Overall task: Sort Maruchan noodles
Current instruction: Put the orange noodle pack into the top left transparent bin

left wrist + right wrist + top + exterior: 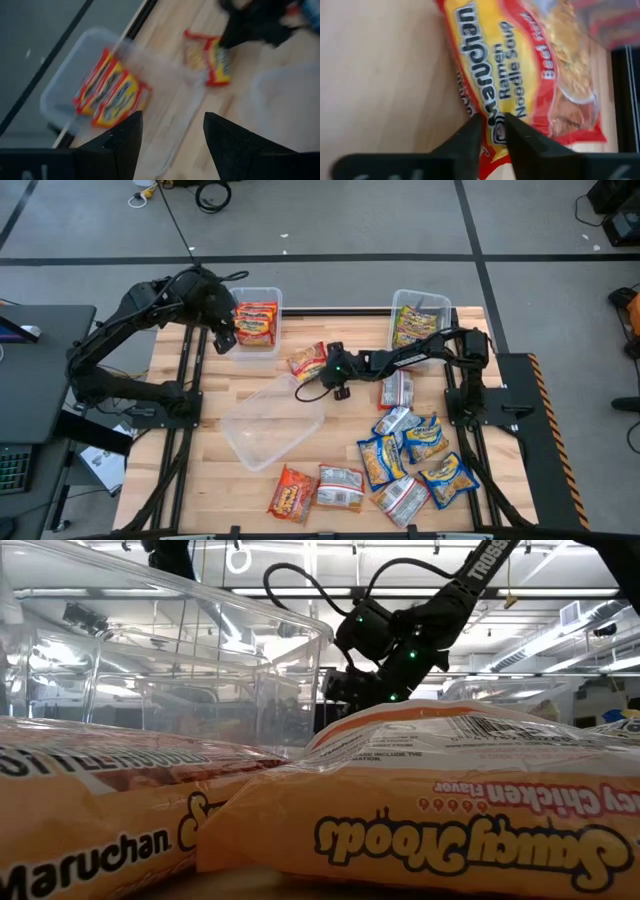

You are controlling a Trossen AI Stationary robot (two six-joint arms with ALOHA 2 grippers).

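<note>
From above, we see the right gripper (333,368) stretched to mid-table, touching a red packet (307,361) that lies on the wood between the two far bins. The left gripper (224,340) hangs beside the left bin (270,297), which holds red-and-yellow packets (255,323); the right bin (405,301) holds green-yellow ones (414,327). A third clear bin (270,420) stands upright at an angle at centre, and a heap of blue-and-yellow, silver and orange packets (415,455) spreads over the near right of the table. At table height, two orange packets (420,805) fill the foreground, with the right gripper (345,688) beyond them. Through the left wrist camera, we see its fingers (122,137) spread apart with nothing between them, above the left bin (60,95). Through the right wrist camera, the fingers (470,135) are pinched on the edge of the red beef-flavour packet (520,75), which lies flat on the table.
</note>
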